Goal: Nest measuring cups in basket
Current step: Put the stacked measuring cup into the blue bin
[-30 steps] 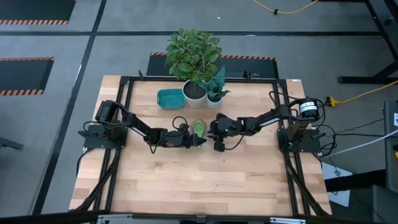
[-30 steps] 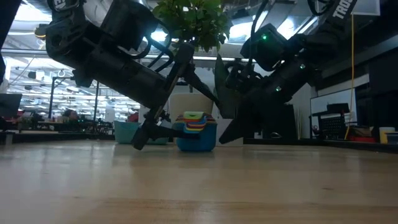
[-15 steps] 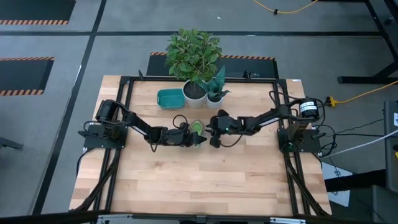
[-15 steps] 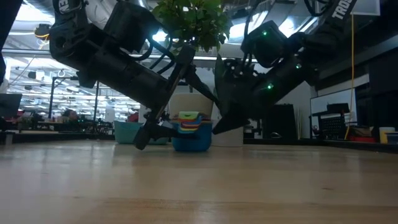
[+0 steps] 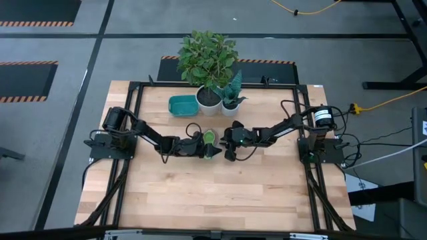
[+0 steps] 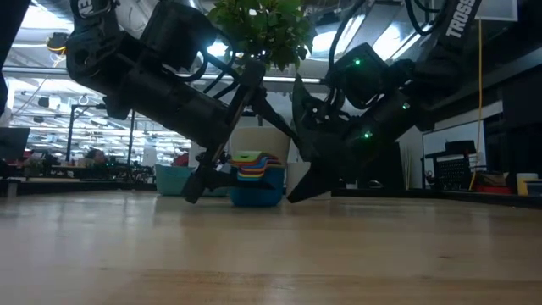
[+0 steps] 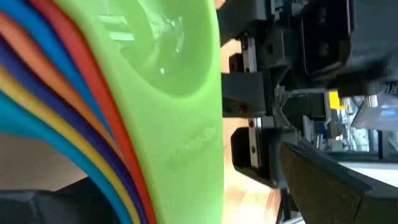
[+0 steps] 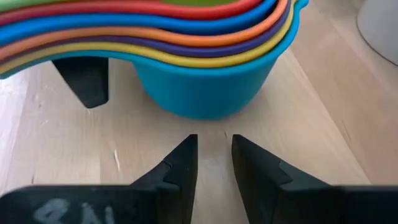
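The measuring cups (image 5: 210,137) sit nested in one stack, green on top and a blue one at the bottom, at mid-table; they also show in the low view (image 6: 257,180). The bottom cup (image 8: 205,93) rests on the wood. My left gripper (image 5: 202,149) is shut on the stack's handles. My right gripper (image 8: 214,146) is just right of the stack, low over the table, its fingers open by a narrow gap and short of the bottom cup. The teal basket (image 5: 182,105) lies near the far edge, left of the plant pots. My left gripper holds the fanned stack of handles (image 8: 37,43), coming level from the table's left. One finger (image 8: 84,81) stands under the handles, its tip above the table; the handles hide the other. The stack is upright with its bottom cup on the table.
Two white plant pots (image 5: 209,99) (image 5: 230,105) stand just beyond the stack, with leaves overhead. The basket (image 6: 174,180) shows behind my left arm in the low view. Bare wood stretches across the near half of the table (image 5: 213,193).
My right gripper has moved toward the table's left, closing in on the stack and sinking a little. The stack, held by my left gripper, has slid slightly toward the table's left along the wood.
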